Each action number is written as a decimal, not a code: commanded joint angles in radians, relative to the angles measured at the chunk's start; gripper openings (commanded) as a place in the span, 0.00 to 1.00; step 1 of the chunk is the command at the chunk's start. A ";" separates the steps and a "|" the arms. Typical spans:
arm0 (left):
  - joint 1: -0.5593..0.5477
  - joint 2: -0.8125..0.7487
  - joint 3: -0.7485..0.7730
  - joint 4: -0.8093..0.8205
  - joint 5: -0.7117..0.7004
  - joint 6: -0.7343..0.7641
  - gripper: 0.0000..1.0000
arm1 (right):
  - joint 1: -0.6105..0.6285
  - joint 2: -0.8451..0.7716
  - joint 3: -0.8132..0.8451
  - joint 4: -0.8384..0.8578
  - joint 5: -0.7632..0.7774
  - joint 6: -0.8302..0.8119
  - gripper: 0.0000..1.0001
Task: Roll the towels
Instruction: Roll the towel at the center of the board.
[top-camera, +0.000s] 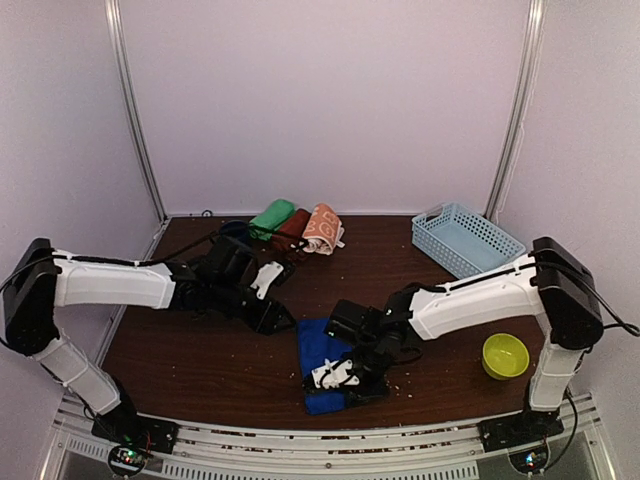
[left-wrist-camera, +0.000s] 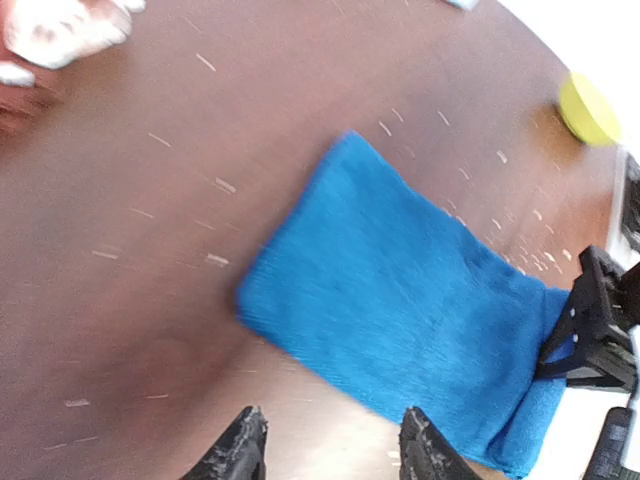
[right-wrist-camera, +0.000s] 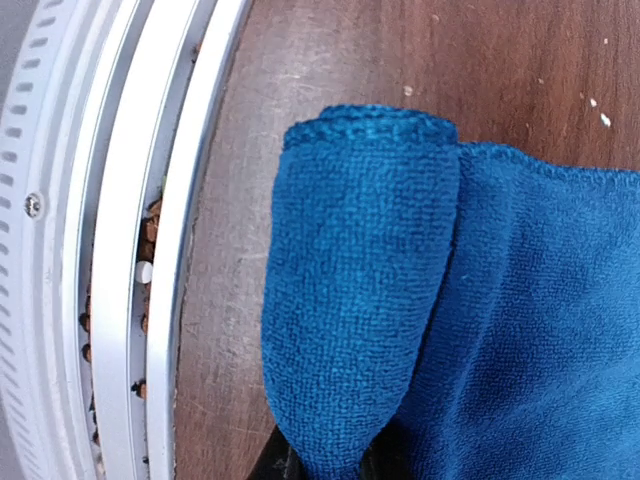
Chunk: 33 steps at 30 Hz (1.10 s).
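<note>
The royal blue towel (top-camera: 316, 345) is lying flat on the worktop (top-camera: 200, 360) close to the front rail (right-wrist-camera: 120, 250), with its near edge turned over into a first short fold. The right fingers (right-wrist-camera: 275, 468) are pinching that fold from the rail side; the cloth is narrowing where it passes between them. The left fingers (left-wrist-camera: 243, 452) are standing spread and empty, hovering over bare worktop just beside the towel's left edge and touching nothing. Three other towels, the green towel (top-camera: 272, 217), the maroon towel (top-camera: 292, 229) and the orange towel (top-camera: 323, 227), are lying as rolls side by side at the back of the worktop, well apart from the work area. The blue towel is looking light, soft and limp: it is likely to sag, bunch and slide on the smooth wood rather than hold any shape, and a roll under loose tension is likely to spring open. Judged from this state, the folded near edge is the correct place for taking hold, with one pair of fingers near each end of the fold so that the roll is advancing evenly toward the far edge. A grip at the middle alone is risking a skewed or cone-shaped roll. Nothing here is fragile, so firm pinching pressure is acceptable.
</note>
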 joint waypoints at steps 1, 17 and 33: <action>-0.014 -0.130 -0.016 -0.064 -0.327 0.087 0.48 | -0.103 0.143 0.123 -0.187 -0.149 0.018 0.07; -0.556 -0.235 0.025 -0.053 -0.576 0.552 0.45 | -0.288 0.527 0.420 -0.453 -0.340 -0.012 0.07; -0.653 0.180 0.027 0.116 -0.824 0.594 0.50 | -0.295 0.536 0.389 -0.452 -0.367 -0.030 0.09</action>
